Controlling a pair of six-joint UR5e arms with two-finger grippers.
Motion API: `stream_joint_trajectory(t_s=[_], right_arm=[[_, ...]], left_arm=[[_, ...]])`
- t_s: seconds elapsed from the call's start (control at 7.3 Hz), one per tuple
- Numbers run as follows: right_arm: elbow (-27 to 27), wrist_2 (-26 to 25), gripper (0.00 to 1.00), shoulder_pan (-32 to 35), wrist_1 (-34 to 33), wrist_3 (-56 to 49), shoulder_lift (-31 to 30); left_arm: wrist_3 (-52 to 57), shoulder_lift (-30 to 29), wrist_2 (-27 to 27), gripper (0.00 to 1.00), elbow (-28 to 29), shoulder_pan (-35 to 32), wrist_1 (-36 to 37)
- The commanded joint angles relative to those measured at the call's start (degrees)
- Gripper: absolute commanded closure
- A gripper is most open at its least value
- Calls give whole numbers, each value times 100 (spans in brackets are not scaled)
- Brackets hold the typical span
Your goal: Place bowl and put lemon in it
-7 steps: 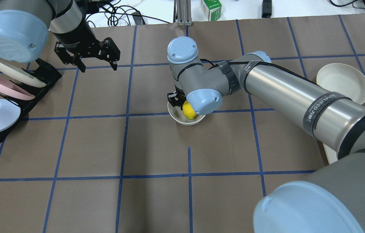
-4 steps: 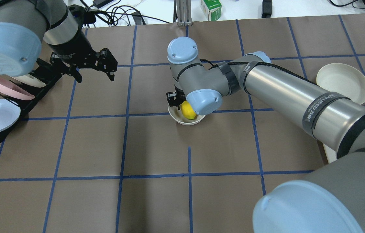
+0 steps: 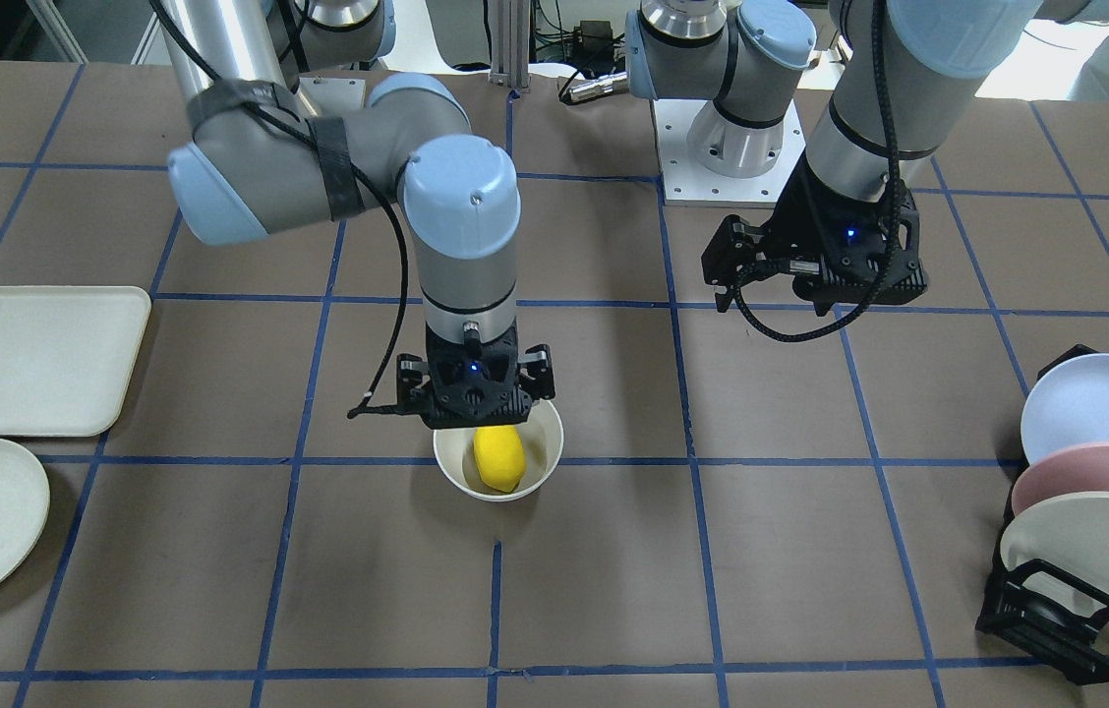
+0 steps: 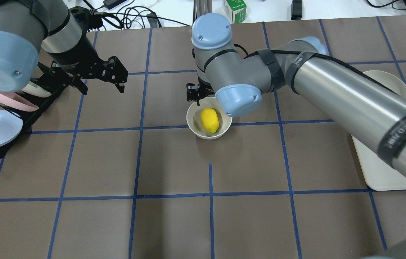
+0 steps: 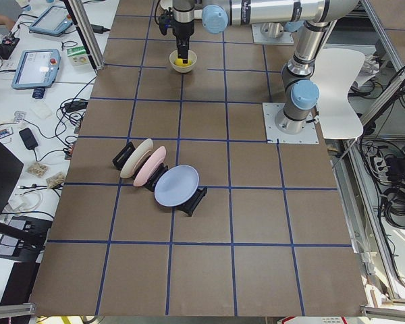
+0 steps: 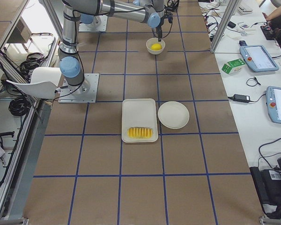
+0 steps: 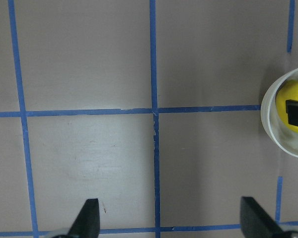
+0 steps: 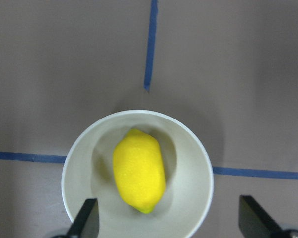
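Seemingly the task is all but done: the left gripper [image 4: 101,82] hangs open and empty beside the plate rack [image 4: 53,84]. Mid-table, the lemon [image 4: 210,120] lies inside the bowl [image 4: 190,120]. The right gripper [image 3: 474,393] hovers just above, jaws spread, holding nothing. The next move likely calls only for a clean lift away.

A robotics lab: a table [image 4: 174,162] gridded with blue tape, control tablets [image 6: 258,57], loose cables [image 4: 131,16], aluminium posts [image 6: 223,23].

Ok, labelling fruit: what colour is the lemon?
Bright yellow lemon, clearest in the right wrist view.
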Motion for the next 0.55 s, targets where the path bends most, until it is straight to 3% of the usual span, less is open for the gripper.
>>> stream_joint_trajectory(t_s=[0.0,0.27,0.41], right_arm=[[4,3,0,-554,1462,-28,-1095],[30,21,0,-1205,2511,-37,-2029],[22,47,0,-1355,2515,-37,-2145]], left_arm=[[0,10,-6,0,-20,20,9],[0,27,3,0,-3,56,0],[9,37,3,0,14,73,9]])
